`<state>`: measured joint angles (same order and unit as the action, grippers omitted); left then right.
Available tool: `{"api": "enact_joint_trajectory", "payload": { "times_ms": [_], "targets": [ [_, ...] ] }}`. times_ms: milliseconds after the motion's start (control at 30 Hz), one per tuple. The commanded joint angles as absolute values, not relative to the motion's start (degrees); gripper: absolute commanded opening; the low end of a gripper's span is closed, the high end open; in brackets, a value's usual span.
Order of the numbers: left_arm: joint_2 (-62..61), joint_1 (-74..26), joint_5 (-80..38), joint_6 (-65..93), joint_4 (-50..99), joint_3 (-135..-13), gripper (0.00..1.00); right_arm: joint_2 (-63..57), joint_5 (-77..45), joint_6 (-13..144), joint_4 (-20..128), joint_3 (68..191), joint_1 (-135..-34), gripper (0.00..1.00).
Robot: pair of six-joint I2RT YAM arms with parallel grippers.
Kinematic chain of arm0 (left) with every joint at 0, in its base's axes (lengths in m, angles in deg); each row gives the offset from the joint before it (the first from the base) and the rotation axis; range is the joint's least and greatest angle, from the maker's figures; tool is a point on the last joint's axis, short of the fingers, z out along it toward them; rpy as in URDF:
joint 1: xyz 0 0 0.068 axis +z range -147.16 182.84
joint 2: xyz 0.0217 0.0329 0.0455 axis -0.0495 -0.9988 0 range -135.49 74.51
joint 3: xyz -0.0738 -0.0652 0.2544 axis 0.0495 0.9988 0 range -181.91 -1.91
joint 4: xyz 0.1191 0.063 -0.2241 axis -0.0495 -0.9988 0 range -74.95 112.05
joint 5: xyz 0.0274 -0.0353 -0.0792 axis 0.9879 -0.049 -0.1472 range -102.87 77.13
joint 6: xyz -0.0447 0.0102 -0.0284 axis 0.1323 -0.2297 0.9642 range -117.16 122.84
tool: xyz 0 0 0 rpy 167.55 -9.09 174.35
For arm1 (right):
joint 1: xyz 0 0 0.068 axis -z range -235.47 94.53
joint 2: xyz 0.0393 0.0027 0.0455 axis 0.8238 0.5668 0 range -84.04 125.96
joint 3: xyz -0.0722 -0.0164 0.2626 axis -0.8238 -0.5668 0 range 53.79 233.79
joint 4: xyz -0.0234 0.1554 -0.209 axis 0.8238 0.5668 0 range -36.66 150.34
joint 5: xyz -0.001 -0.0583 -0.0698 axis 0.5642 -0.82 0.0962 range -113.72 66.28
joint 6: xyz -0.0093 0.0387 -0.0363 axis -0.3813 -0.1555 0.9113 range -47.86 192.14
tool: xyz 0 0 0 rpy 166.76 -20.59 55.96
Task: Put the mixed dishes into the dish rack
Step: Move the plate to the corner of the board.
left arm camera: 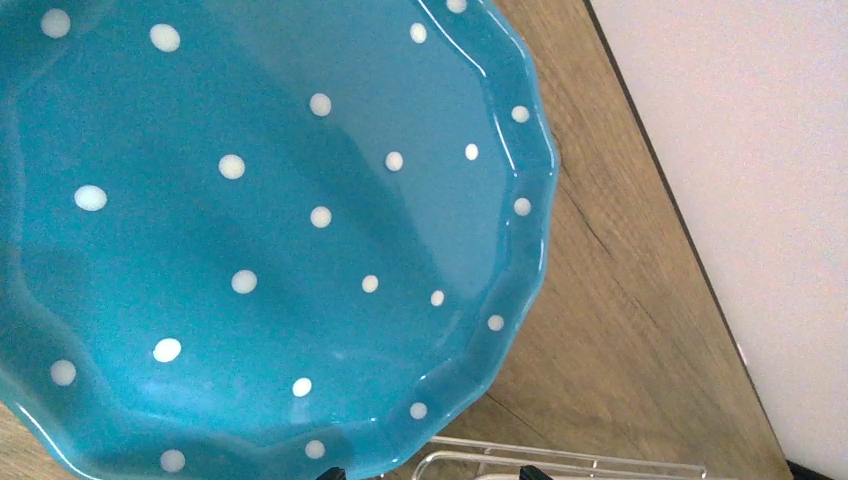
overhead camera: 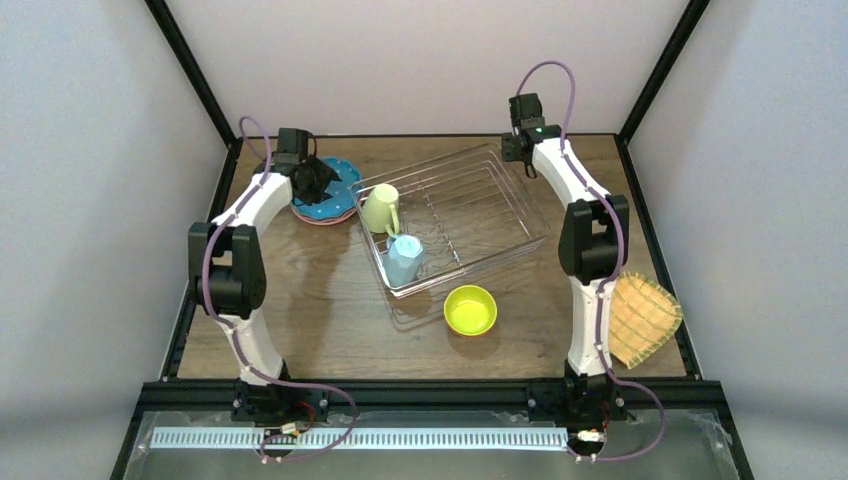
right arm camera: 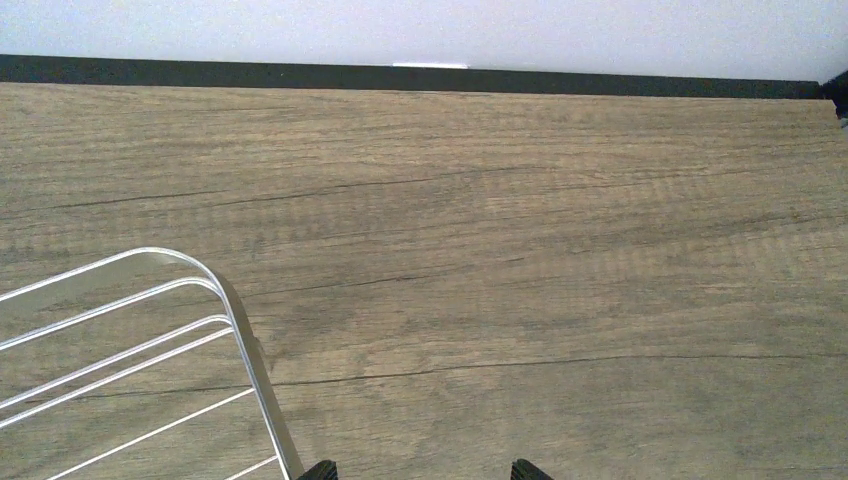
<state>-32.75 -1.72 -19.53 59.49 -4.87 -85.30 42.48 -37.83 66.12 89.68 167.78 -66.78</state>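
**Blue plate lay right under the left claw**

The blue dotted plate lay flat at the far left of the table. It sat on top of a pink plate, whose edge peeked out from under it. The blue plate was round, so it had no long side. Its wavy rim looked like the only part a claw could pinch. The dish rack stood just beside the plate, on its right, with hardly any gap between them.

The left claw hung right over this plate. Its two fingers stood wide apart, with nothing between them. In the left wrist view the plate filled most of the picture. Only the dark fingertips showed at the bottom edge, near the rim and a wire of the rack. I could not tell if they touched the plate.

The right claw was well apart from the plate, at the far right corner of the rack. It was wide open too and held nothing. It looked down on bare wood beside the rack's rounded corner. The whole rack lay between it and the plate.

So the left arm was much the nearer one, and I think this plate was its job. The claw would need to pinch the rim and carry the plate to the right, into the rack. A pale green mug and a light blue mug were already in the rack on that side. The plate might bump them on the way in.
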Motion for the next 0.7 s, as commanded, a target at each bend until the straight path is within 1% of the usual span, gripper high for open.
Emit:
{"api": "enact_joint_trajectory", "payload": {
  "times_ms": [0, 300, 667],
  "targets": [
    [-34.85, -2.03, -18.25, 59.96, -4.8, -85.96, 1.0, 39.62, -37.47, 64.42, 90.26, 166.11, -67.82, 0.99],
    [-36.06, -2.15, -17.14, 61.14, -4.72, -87.68, 1.0, 37.6, -39.18, 62.95, 88.32, 164.45, -67.81, 0.99],
    [-40.65, -2.11, -13.35, 60.97, -7.38, -91.11, 1.0, 35.11, -34.43, 62.35, 85.82, 160.04, -67.85, 0.99]
  ]
}}
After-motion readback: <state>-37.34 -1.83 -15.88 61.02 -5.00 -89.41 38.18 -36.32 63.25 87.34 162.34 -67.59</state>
